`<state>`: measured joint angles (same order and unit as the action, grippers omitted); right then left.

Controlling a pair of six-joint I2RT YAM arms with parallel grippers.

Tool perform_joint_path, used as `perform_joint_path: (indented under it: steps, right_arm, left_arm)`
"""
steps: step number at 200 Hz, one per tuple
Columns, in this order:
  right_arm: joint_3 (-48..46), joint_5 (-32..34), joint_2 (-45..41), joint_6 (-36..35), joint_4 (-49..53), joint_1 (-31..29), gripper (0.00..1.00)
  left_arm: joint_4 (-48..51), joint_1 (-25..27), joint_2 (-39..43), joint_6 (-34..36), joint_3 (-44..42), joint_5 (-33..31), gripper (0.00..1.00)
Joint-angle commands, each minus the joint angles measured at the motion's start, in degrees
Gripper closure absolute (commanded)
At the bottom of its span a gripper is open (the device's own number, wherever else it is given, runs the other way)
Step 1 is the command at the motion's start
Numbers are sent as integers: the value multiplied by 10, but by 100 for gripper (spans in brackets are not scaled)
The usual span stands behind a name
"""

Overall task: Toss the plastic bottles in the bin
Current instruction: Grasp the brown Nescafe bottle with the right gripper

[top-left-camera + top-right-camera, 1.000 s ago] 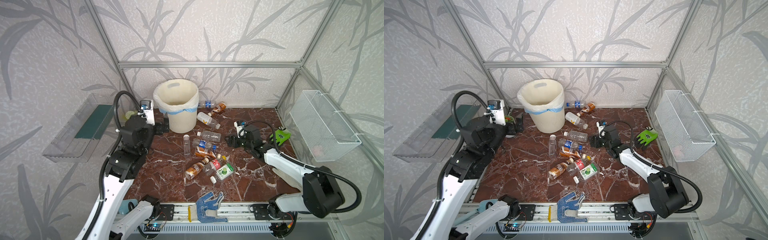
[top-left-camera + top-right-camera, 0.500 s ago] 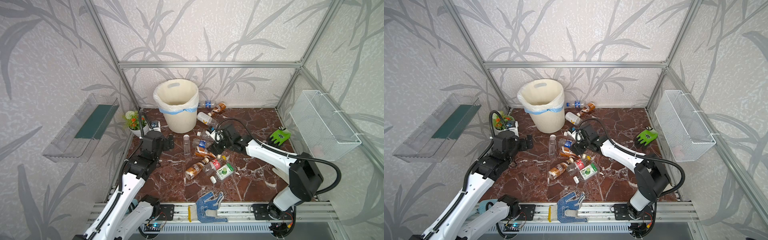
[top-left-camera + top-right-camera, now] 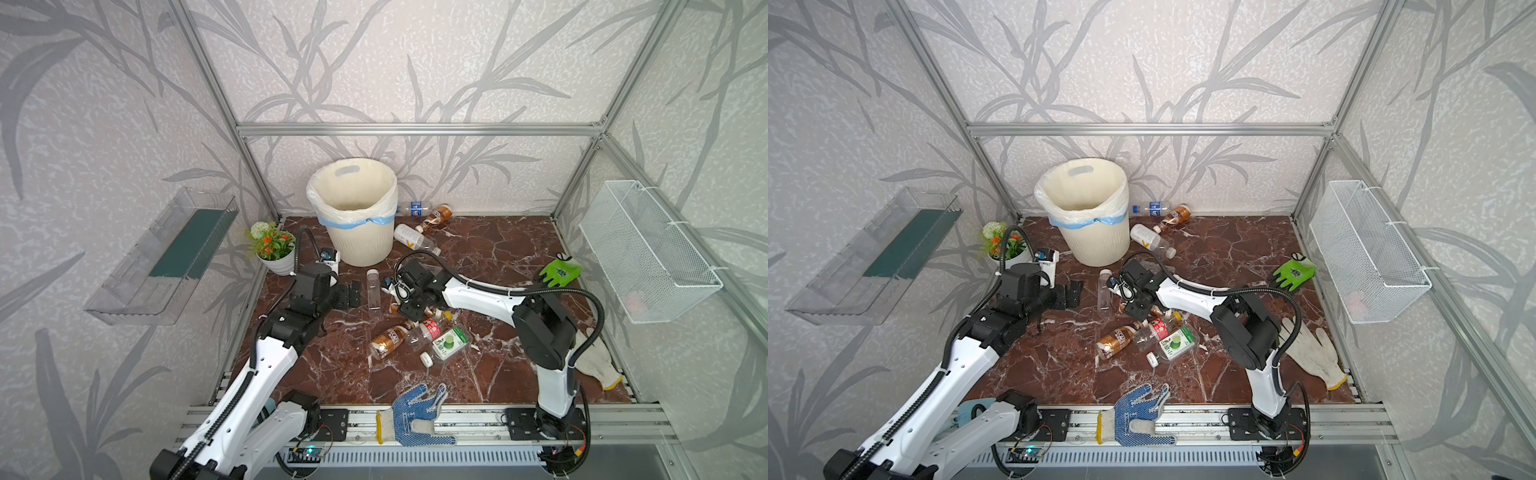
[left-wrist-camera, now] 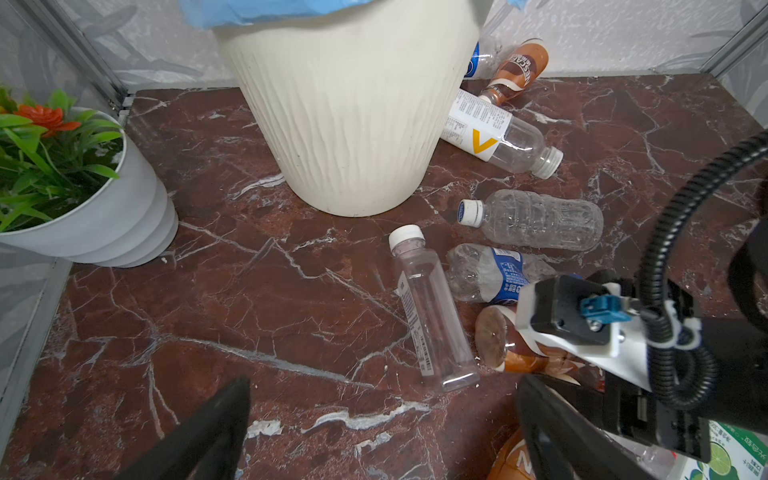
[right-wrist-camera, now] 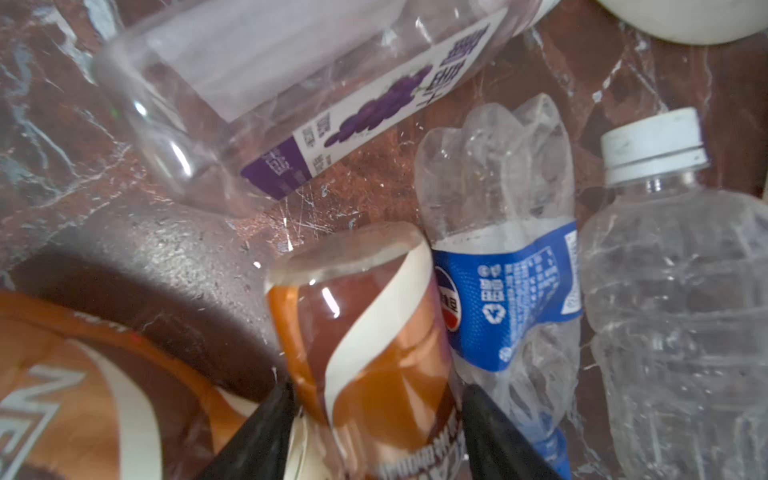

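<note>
The cream ribbed bin [image 3: 357, 241] [image 3: 1096, 245] stands at the back left with its blue-banded liner. Plastic bottles lie strewn over the marble floor to its right. My right gripper [image 5: 374, 399] [image 3: 409, 309] points down into the pile, its fingers part open on either side of a brown-labelled bottle [image 5: 365, 353]. A crushed blue-labelled bottle [image 5: 498, 291] and a clear white-capped one [image 5: 673, 311] lie right beside it. My left gripper [image 4: 378, 436] [image 3: 351, 293] hangs open and empty just left of a tall clear bottle [image 4: 432, 316] [image 3: 372, 286].
A white flower pot [image 3: 274, 249] stands left of the bin. A blue-dotted glove [image 3: 415, 411] lies at the front edge, a green glove [image 3: 559, 270] and a white glove [image 3: 594, 365] at the right. A wire basket [image 3: 648, 253] hangs on the right wall.
My right arm swung from the right side into the bottle pile and its jaws narrowed around the brown-labelled bottle. The left arm came down toward the tall clear bottle, still open.
</note>
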<state>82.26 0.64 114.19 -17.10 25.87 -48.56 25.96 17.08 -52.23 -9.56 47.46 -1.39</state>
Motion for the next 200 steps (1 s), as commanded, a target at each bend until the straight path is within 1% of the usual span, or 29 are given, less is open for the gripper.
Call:
perform_joint_path:
  steps: [1,39,83,110,147,165,200]
  right_arm:
    - [11,35,14,-7,11,-6,36]
    - [3,67,36,1,-2,-9,37]
    - [-3,84,42,3,-12,-9,30]
    - [-1,94,45,-3,-16,-9,30]
    - [-9,94,27,-3,-29,-9,37]
    - [-13,97,15,-4,-33,-9,42]
    - [-28,106,-16,-6,-49,-9,46]
  left_arm:
    - [-15,-2,2,1,-3,11,2]
    - [-20,-2,-4,-1,-4,14,2]
    - [-19,-3,-6,-1,-5,14,2]
    - [-19,-2,-5,-1,-5,14,2]
    - [-19,-3,-7,-2,-6,13,2]
    - [-20,-2,-8,-3,-6,14,3]
    - [-21,-3,-12,-4,-6,16,3]
